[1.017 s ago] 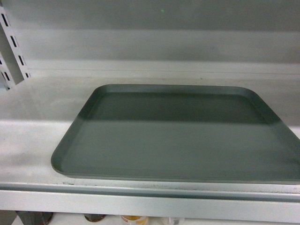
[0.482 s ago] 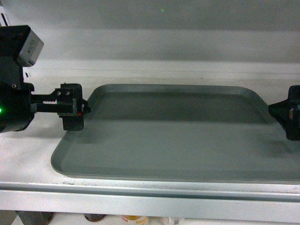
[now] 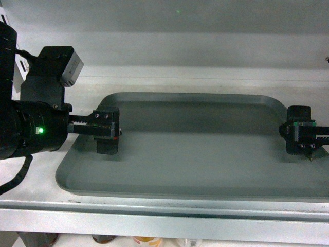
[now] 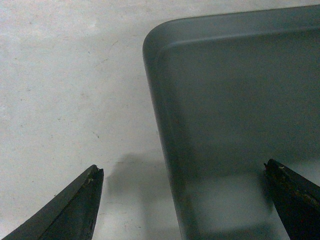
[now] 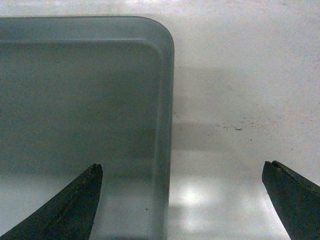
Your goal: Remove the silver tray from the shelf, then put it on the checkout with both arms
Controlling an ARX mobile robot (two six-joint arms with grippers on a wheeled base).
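Note:
The silver tray (image 3: 195,149) lies flat on the white shelf (image 3: 154,222), its far corners showing in both wrist views. My left gripper (image 3: 86,140) is open and straddles the tray's left rim: one finger (image 4: 85,200) hangs over the shelf board, the other (image 4: 292,192) over the tray (image 4: 240,100). My right gripper (image 3: 317,145) is open across the right rim, with one finger (image 5: 75,200) over the tray (image 5: 80,100) and the other (image 5: 292,195) over bare shelf board. Neither gripper holds anything. The checkout is out of view.
The shelf's grey back wall (image 3: 180,46) rises close behind the tray. Under the front lip, the tops of jars (image 3: 144,241) on a lower board show. Bare shelf board lies left (image 4: 75,75) and right (image 5: 250,75) of the tray.
A few seconds ago no arm was in view. Both grippers came in from the sides and have since moved further inward, now over the tray's left and right rims. The tray has not moved.

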